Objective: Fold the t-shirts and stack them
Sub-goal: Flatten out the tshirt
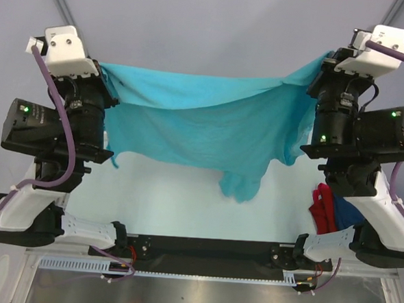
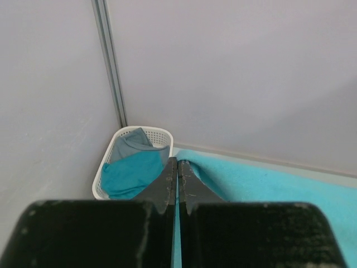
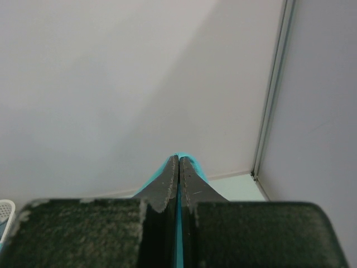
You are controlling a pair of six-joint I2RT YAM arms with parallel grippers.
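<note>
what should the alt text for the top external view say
Two robot arms hold a teal t-shirt stretched in the air between them above a pale table, the left gripper and right gripper each shut on an upper corner. By the right arm's base lie red cloth and blue cloth.

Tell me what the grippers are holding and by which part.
The teal t-shirt, stretched between them: left gripper pinches one upper corner, right gripper the opposite one; both shut.

Red shirt (image 1: 321, 205) and navy shirt (image 1: 346, 212) (lower right) partly hidden by right arm (image 1: 385, 211); basket (image 3: 4, 209) cut off at right wrist view's lower-left edge.
</note>
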